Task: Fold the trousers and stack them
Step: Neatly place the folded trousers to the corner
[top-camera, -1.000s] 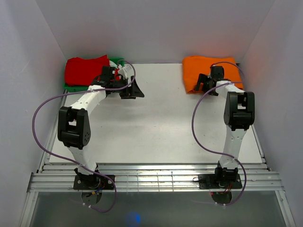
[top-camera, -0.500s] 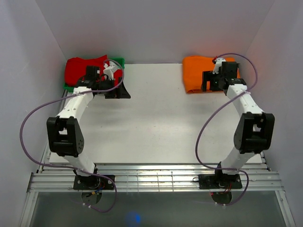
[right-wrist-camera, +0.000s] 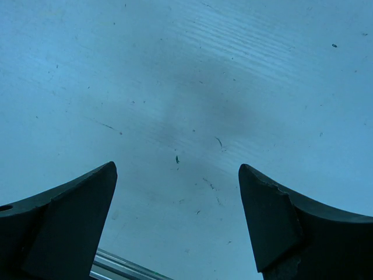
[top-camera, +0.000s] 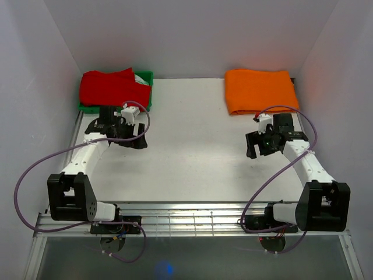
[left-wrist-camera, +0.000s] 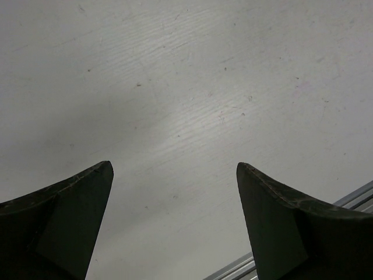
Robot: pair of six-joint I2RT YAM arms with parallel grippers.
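At far left of the table [top-camera: 192,151], the red trousers [top-camera: 111,87] lie folded flat in and over a green bin. Green shows only along the right edge and the near-left corner of the pile. The orange trousers [top-camera: 259,90] sit folded on their own at the far right of the table, well apart from the red pile.

The left gripper [left-wrist-camera: 173,169] hangs over bare table just near-side of the red pile, not touching it. In the left wrist view both dark fingers [left-wrist-camera: 64,227] are spread wide, with only white tabletop between them and nothing held. A strip of metal rail [left-wrist-camera: 349,201] shows at the lower right corner of that view.

The right gripper [right-wrist-camera: 176,169] is over bare table near-side of the orange trousers, clear of the cloth. Its fingers [right-wrist-camera: 285,233] are also wide apart and empty, with scuffed tabletop between them.

In the top view both arms are bent low, elbows out toward the side walls. A purple cable [top-camera: 35,169] loops beside the left arm, and another runs along the right arm.
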